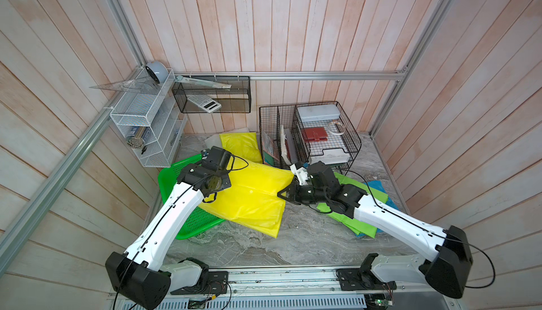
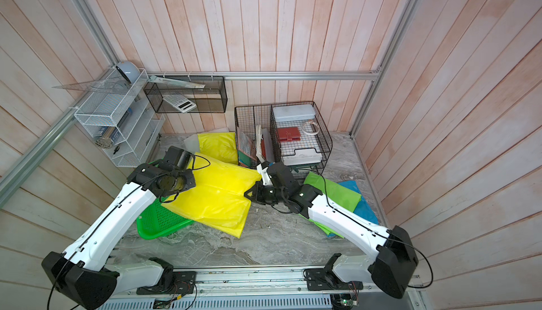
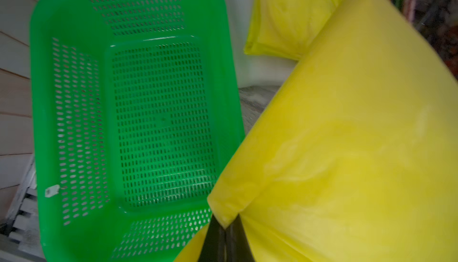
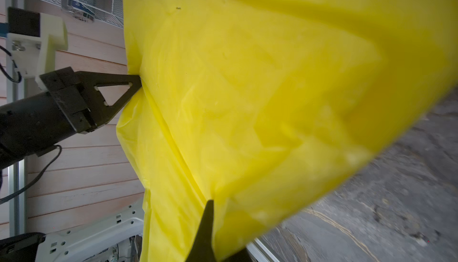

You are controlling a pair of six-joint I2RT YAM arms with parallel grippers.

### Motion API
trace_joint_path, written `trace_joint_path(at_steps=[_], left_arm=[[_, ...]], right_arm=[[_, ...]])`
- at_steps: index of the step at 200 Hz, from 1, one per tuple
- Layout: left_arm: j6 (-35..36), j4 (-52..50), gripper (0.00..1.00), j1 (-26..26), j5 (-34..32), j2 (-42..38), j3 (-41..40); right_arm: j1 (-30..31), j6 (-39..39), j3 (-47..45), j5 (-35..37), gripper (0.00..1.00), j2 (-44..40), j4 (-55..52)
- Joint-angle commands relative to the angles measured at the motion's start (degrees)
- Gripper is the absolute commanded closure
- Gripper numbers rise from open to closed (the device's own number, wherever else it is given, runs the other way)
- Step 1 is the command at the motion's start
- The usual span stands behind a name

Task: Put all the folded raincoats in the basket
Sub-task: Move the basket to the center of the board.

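On the desk [image 1: 264, 250], close to its left edge, sits the basket [image 1: 163, 181]. Its perforated bottom shows plainly in the left wrist view. The folded raincoat [image 1: 252, 194], yellow, is held up between both arms. Its left part hangs over the basket's right rim and the rest hangs over the desk's middle. The left gripper [image 3: 225, 231] is pinched on the raincoat's left corner. The right gripper [image 1: 280, 194] is pressed together on its right edge.

Toward the right edge lie a folded green sheet [image 1: 362, 225] and a blue sheet [image 1: 378, 188] under the right arm. Farther back, a second yellow folded pack [image 1: 240, 144] rests at the back edge.

Beside the pack stands the black wire organiser [image 1: 269, 123]. It holds upright books [image 1: 286, 147], a pale case [image 1: 318, 113] on top, a red wallet [image 1: 315, 135], a tape ring [image 1: 336, 126] and a white tray [image 1: 328, 154] below.

On the back wall, a black mesh bin [image 1: 237, 97] holds a calculator [image 1: 204, 102]. The white wire rack [image 1: 140, 112] on the left wall carries a round grey object [image 1: 157, 71] on top.
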Motion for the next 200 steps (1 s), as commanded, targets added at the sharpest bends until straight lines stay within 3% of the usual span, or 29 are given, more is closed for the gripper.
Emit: trace_joint_path(at_steps=[1,20,65,114,200], left_arm=[[7.8,-2.1,1.00,6.3,-8.1,3.3,2.6],[12.0,1.1,1.00,10.2,-9.2,6.0,3.6],[18.9,6.5,1.00,17.1,-13.4,14.7,7.5],[21.9,12.1,1.00,18.7,-19.2,20.7,9.8],[22.2,15.8,1.00,20.4,-19.6,24.6,6.6]], right_arm=[[4.8,4.7,5.1,5.4,1.00,5.4,4.8],[8.7,3.6,12.0,8.2,1.00,12.4,5.0],[10.7,11.0,20.3,9.1,1.00,25.9,13.4],[13.4,15.3,29.9,8.0,1.00,37.7,15.8],[19.2,17.9,38.5,8.1,1.00,49.7,15.6]])
